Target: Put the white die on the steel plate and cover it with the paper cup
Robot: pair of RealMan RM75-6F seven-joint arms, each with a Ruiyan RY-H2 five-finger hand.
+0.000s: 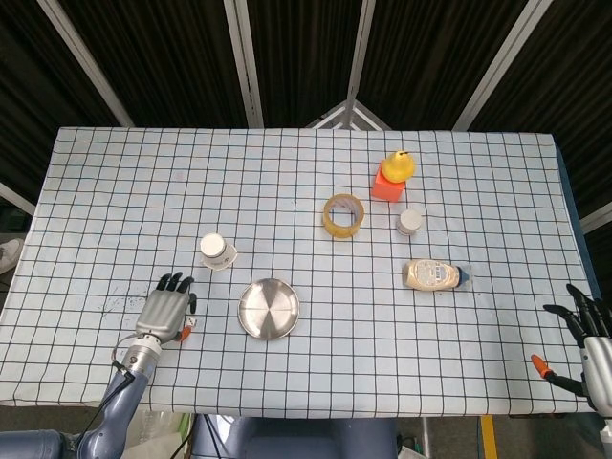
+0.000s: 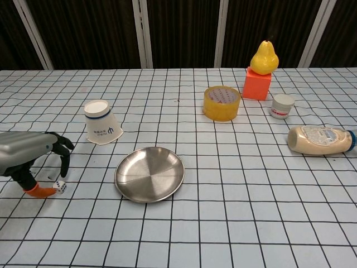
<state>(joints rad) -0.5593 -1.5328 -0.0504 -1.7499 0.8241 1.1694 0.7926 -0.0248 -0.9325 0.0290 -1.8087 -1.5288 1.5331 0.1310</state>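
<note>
At lower left, the left hand [image 2: 28, 162] arches over the small white die [image 2: 59, 187], fingers spread, orange thumb tip touching it. The round, shiny steel plate [image 2: 149, 174] lies just right; the tapered paper cup [image 2: 101, 122] sits above. The right hand [image 1: 590, 344], lower right, hovers with fingers spread.

I see a yellow tape roll [image 2: 222, 103] on the checked tablecloth [image 2: 251, 212], with a pear [image 2: 264, 57] sitting on 1 orange block [image 2: 256, 84] just beside it. Near those I see a small white jar [image 2: 282, 106], and a sauce bottle [image 2: 322, 139] lying on its side.

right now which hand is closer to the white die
Left. The left hand is right at the white die, fingers arched over it, orange thumb tip beside it. The right hand is at the table's far right edge.
</note>
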